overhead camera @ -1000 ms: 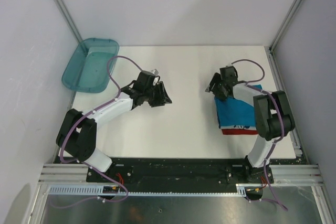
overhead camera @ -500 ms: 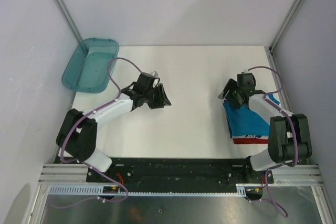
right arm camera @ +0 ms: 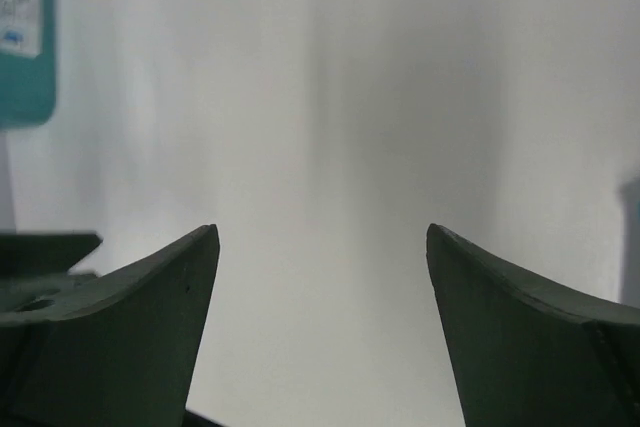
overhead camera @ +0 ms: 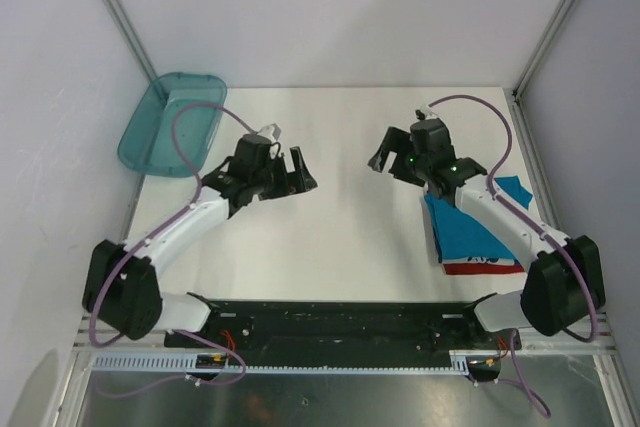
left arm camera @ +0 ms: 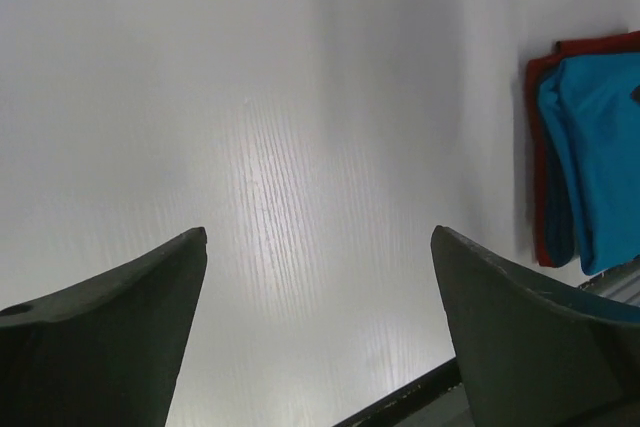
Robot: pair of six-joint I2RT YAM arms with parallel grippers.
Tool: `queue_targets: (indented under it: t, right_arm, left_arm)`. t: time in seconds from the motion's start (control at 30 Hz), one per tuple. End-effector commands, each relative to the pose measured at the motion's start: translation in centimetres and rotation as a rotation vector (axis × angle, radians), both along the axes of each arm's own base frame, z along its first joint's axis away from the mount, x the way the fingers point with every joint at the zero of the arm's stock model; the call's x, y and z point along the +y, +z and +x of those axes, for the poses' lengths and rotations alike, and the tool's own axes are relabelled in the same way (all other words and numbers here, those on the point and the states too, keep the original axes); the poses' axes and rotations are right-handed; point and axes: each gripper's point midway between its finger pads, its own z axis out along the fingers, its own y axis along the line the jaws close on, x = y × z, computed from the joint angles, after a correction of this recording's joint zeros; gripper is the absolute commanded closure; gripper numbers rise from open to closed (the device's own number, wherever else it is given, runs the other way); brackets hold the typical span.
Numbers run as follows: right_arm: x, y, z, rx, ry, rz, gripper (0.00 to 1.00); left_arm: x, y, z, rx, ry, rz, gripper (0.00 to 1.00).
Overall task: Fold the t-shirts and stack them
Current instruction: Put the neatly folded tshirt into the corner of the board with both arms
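My right arm [overhead camera: 497,210] has swung off the stack toward the bench's [overhead camera: 350,237] middle, and my left gripper [overhead camera: 293,173] and right gripper [overhead camera: 388,161] have both opened wide, holding nothing. The t-shirts [overhead camera: 470,237] lie folded near the right edge, teal on top. My right arm hangs over them, so retracting low could drag the top shirt askew.

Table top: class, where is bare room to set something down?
Bare: the middle between left claw and right claw, and the far edge. Crowded: the right side with the stacked shirts; the bin at the far-left corner.
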Motion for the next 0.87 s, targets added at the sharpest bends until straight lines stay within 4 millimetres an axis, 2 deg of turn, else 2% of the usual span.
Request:
queue_targets:
  t: [0.0,0.13,0.33,0.83]
  right_arm:
    - [3.2,6.2,-0.9,-0.133,0.033,0.098,0.06]
    - [4.4,7.8,-2.3,-0.166,0.066,0.123,0.01]
    - [4.2,8.2,-3.0,-0.173,0.075,0.108,0.01]
    - [2.9,8.5,-3.3,-0.185,0.038,0.07,0.01]
  left_arm:
    - [2.5,3.6,-0.1,-0.167,-0.01,0.06,0.01]
    - [3.8,5.1,-1.4,-0.229,-0.011,0.065,0.01]
    - [5.1,6.2,-2.9,-0.278,0.009,0.063,0.0]
    - [4.9,6.5,-2.6,-0.263,-0.006,0.065,0.01]
